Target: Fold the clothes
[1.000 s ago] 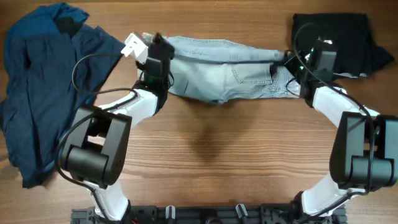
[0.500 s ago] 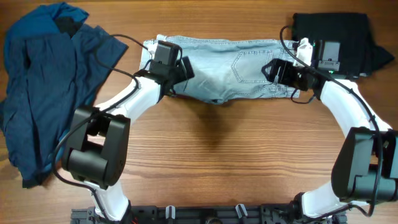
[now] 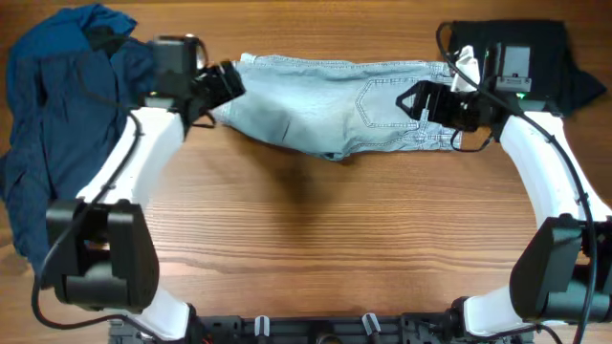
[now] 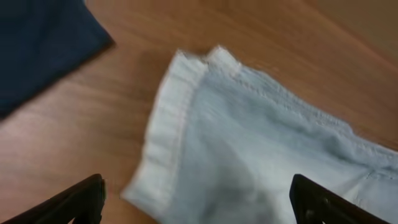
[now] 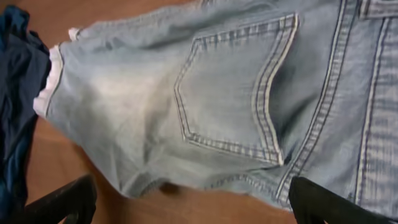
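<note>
Since the denim shorts (image 3: 316,105) lie lengthwise across the tabletop (image 3: 316,239), our left jaws face the hem (image 4: 168,137), our right jaws the back pocket (image 5: 236,93); both gape empty.

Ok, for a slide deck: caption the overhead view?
Left gripper and right gripper, both open, at either end of denim shorts; navy garment and black garment lie aside.
</note>
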### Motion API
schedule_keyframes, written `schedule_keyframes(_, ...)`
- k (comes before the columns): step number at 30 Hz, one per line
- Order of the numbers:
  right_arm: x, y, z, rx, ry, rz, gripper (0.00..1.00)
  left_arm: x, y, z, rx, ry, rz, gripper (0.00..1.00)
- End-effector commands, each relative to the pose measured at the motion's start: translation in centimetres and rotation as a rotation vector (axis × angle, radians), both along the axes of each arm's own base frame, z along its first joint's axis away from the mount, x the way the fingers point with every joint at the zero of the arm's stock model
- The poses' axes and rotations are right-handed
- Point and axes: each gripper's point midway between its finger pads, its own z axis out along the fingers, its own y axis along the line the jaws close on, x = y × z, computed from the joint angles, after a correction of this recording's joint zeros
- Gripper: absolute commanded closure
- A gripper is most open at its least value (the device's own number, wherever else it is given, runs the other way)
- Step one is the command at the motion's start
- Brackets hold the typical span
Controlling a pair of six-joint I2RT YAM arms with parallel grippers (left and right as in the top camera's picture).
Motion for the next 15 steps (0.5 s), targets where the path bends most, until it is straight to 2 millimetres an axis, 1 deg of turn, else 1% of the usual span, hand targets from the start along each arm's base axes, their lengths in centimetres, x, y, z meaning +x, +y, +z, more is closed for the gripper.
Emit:
schedule_keyframes(1, -0.8, -0.3, 0.1, -0.026, 0.041, -0.021, 0.00, 1.1, 1.5, -2.2, -0.013, -0.005, -0.111, 0.04)
schedule_keyframes(2, -1.0, -1.1, -0.5, -0.061, 0.075, -0.074, 0.01, 1.5, 2.0, -2.6, -0.032, -0.018, -0.127, 0.02)
schedule_keyframes(3, -1.0, -1.5, -0.6, -0.078, 0.084, -0.096, 0.12, 1.9, 2.2, -2.9, -0.042, -0.036, -0.151, 0.02)
schedule_keyframes(4, -0.9, -1.8, -0.7, -0.091, 0.080, -0.105, 0.26, 2.4, 2.3, -3.3, -0.039, -0.046, -0.155, 0.03)
schedule_keyframes(5, -0.8, -1.8, -0.7, -0.093, 0.077, -0.107, 0.29, 2.8, 2.3, -3.9, -0.031, -0.055, -0.164, 0.03)
schedule_keyframes(7, -0.8, -1.8, -0.7, -0.093, 0.078, -0.107, 0.30, 3.2, 1.9, -5.5, -0.039, -0.045, -0.176, 0.04)
schedule_keyframes(9, -0.8, -1.8, -0.7, -0.093, 0.077, -0.107, 0.29, 2.7, 0.5, -6.8, -0.075, -0.015, -0.217, 0.05)
schedule_keyframes(12, -0.8, -1.9, -0.7, -0.095, 0.075, -0.108, 0.29, 2.4, -1.3, -7.1, -0.076, -0.008, -0.259, 0.05)
schedule_keyframes(14, -0.8, -2.1, -0.8, -0.106, 0.078, -0.114, 0.29, 2.2, -1.8, -7.3, -0.077, 0.000, -0.269, 0.05)
schedule_keyframes(15, -0.8, -2.2, -0.8, -0.111, 0.078, -0.116, 0.29, 2.0, -1.9, -7.7, -0.071, 0.014, -0.275, 0.07)
